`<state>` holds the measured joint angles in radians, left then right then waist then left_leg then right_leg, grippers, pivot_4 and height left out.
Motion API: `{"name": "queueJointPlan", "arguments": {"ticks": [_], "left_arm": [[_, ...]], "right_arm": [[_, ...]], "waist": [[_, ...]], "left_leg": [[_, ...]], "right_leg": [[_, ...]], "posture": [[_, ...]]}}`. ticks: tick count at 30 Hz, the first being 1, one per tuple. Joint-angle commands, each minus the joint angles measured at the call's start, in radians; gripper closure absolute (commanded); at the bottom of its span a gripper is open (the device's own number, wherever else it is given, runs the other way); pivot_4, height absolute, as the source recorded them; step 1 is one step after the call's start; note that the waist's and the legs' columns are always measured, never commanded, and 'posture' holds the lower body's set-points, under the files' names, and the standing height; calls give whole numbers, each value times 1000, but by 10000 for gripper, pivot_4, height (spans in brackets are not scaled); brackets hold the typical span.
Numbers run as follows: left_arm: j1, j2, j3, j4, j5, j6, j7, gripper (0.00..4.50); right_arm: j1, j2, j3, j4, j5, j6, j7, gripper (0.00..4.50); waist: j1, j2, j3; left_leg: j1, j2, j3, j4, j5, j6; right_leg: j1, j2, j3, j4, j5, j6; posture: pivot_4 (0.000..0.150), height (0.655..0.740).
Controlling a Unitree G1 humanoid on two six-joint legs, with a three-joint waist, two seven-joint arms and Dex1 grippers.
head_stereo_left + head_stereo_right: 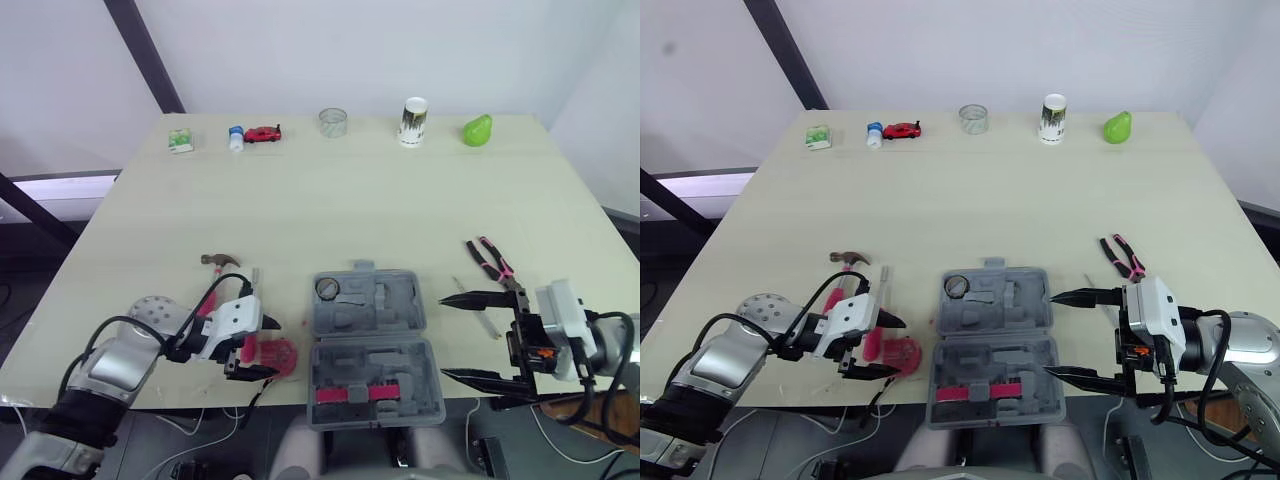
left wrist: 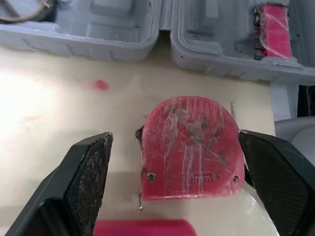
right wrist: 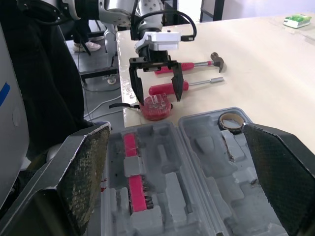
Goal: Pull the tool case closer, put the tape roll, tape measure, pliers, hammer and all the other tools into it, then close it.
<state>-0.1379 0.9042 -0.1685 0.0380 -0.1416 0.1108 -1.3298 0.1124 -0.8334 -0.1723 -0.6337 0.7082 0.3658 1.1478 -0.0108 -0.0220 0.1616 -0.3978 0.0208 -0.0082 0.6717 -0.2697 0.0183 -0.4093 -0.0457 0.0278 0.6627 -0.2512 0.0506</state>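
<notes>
L claw [image 1: 272, 349] released, astride red tape measure [image 2: 189, 147] on table, just L of open tool case [image 1: 375, 360].

I'm in a robot test lab: bare white walls [image 1: 350, 50], a plain pale table [image 1: 330, 220], and unrelated props ranged at twelve o'clock: toy car [image 1: 263, 133], cup [image 1: 414, 122], green pear [image 1: 477, 130].

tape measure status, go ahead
Left gripper open, astride tape measure on table, not gripping. Right gripper open at open tool case. Screwdriver close beside tape measure.
</notes>
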Motion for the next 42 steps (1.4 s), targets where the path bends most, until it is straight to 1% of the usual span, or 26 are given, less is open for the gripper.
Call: {"name": "queueJointPlan", "arguments": {"ticks": [1,8,16,20,21,23,24,30,35,39,40,42], "left_arm": [[33,-5,-7,-29,4,-33,7,1774],[64,-2,-4,-50,9,-48,21,1774],[2,-19,-20,42,45,-108,25,1774],[5,-29,-38,57,80,-154,46,1774],[13,-32,-39,52,82,-157,51,7019],[41,-30,-41,43,91,-181,61,15104],[53,-29,-38,38,90,-185,66,15741],[120,-18,-12,-4,66,-195,83,15740],[257,6,57,-144,16,-169,112,15740],[327,34,138,-254,-50,-114,126,15740],[334,48,163,-284,-73,-93,120,15740],[333,69,203,-332,-114,-42,112,15740]], "right_arm": [[-7,-11,-26,-34,27,-7,3,0],[9,-13,-34,-38,23,-12,-3,0],[29,-10,-41,-52,21,-13,-20,0],[39,-11,-41,-56,19,-17,-24,0],[40,-11,-41,-57,19,-17,-25,0],[43,-10,-40,-58,18,-18,-26,0],[43,-10,-39,-58,16,-19,-26,0],[37,-10,-36,-52,16,-18,-26,0],[23,-12,-19,-43,-2,-13,-35,0],[-2,-27,14,-30,-45,74,-130,0],[-17,-25,27,-23,-61,115,-178,0],[-45,-11,52,-11,-99,132,-229,0]], "waist": [[0,0,0],[3,0,0],[3,0,0],[1,0,0],[1,0,0],[1,0,0],[1,1,-1],[0,1,-1],[-4,1,-1],[2,1,-1],[3,1,-1],[7,0,-1]], "left_leg": [[0,0,0,0,0,0],[0,1,0,0,0,0],[0,0,0,1,0,0],[0,0,0,1,0,0],[0,0,0,1,0,0],[0,0,0,1,0,0],[0,0,0,1,0,0],[1,1,0,1,0,0],[1,2,1,1,0,0],[1,2,0,1,0,0],[1,2,0,1,0,0],[1,2,-1,1,0,0]], "right_leg": [[0,0,0,0,0,0],[0,0,0,0,0,0],[0,0,0,0,0,0],[0,0,0,0,0,0],[0,0,0,0,0,0],[0,0,0,0,0,0],[0,0,0,0,0,0],[1,0,0,0,0,0],[1,-1,1,0,0,0],[1,-1,0,0,0,0],[1,-1,0,0,0,0],[1,-1,-1,1,0,0]], "posture": [[1500,7400],[1500,7400],[1500,7400],[1500,7400],[1500,7400],[1500,7400],[1500,7400],[1500,7400],[1500,7400],[1500,7400],[1500,7400],[1500,7400]]}}
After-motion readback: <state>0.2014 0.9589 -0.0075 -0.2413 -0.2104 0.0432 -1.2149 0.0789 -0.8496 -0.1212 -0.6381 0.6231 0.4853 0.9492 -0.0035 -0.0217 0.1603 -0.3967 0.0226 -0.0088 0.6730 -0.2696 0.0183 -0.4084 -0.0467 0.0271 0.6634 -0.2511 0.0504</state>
